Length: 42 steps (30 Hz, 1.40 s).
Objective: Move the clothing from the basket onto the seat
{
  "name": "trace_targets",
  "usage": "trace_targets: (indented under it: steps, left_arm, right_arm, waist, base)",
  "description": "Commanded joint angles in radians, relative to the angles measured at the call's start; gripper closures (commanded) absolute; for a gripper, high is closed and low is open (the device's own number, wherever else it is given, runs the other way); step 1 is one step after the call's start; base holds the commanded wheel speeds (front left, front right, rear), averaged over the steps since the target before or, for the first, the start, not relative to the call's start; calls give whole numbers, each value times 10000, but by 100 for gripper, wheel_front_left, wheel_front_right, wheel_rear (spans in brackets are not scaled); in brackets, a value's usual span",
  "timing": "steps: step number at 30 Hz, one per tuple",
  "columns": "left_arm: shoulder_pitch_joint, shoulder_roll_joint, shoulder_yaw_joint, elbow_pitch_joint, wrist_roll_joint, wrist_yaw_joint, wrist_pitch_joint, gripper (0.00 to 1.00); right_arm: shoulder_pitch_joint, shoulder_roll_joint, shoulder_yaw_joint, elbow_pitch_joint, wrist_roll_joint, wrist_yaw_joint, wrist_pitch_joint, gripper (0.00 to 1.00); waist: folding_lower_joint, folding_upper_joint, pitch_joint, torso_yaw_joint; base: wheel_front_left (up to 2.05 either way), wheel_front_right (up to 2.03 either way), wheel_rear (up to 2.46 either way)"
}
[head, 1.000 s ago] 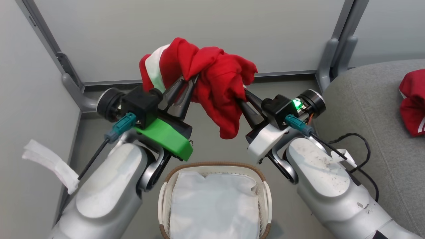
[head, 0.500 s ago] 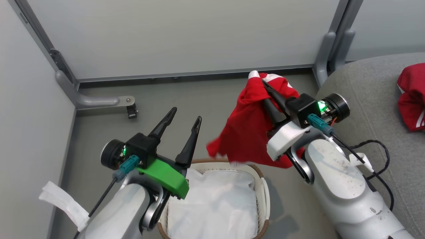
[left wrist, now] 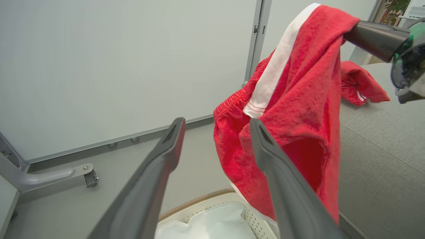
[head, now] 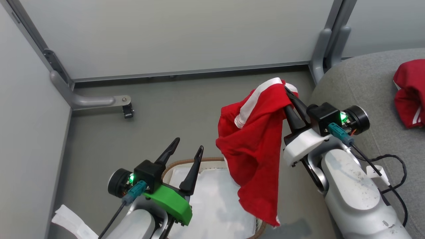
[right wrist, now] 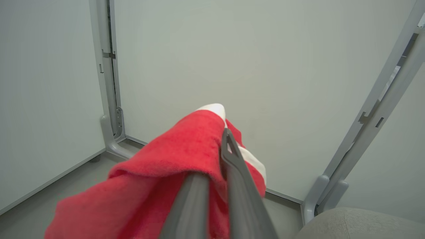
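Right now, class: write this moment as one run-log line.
left gripper: open, empty | right gripper: shut on red garment | red garment: hanging over basket | second red garment: on seat

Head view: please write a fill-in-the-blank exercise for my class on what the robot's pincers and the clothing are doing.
The pincer shut on the hanging red garment belongs to the robot's ____ arm.
The left pincer stands ____, holding nothing.
On the grey seat lies a second garment, coloured ____.
The cloth inside the basket is plain ____.
Missing words: right, open, red, white.
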Motion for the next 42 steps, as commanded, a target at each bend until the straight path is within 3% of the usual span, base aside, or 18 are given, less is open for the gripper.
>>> trace_targets:
  steps: [1, 11, 17, 24, 32, 42]
  left_arm:
    - [212, -38, 22, 15, 102, -53, -42, 0]
    - [431, -352, -40, -10, 449, -283, -43, 0]
    - [452, -320, 80, -200, 693, -277, -34, 0]
    - [256, -360, 122, -354, 955, -321, -35, 0]
    - [56, -479, 174, -187, 1149, -422, -35, 0]
    - [-79, -521, 112, 0, 1329, -554, -35, 0]
  right_arm:
    - [196, -49, -64, -88, -74, -11, -16, 100]
    - [655, -93, -575, -457, -259, -11, -17, 100]
    - [556, -93, -889, -883, -416, -12, -17, 100]
    - [503, -107, -1149, -1326, -511, -11, -17, 100]
    - [596, -145, -1478, -1246, -445, -11, -17, 100]
    - [547, -246, -2157, -923, -493, -11, -17, 100]
  waist:
    - [0, 0, -16, -6]
    - [0, 0, -20, -208]
    - [0, 0, 208, -1107]
    - [0, 0, 634, -2610]
    - [0, 0, 1066, -4051]
    - [0, 0, 1392, -4366]
  base:
    - [0, 0, 0]
    - [0, 0, 0]
    - [0, 0, 0]
    - [0, 0, 0]
    - [0, 0, 0]
    - [0, 0, 0]
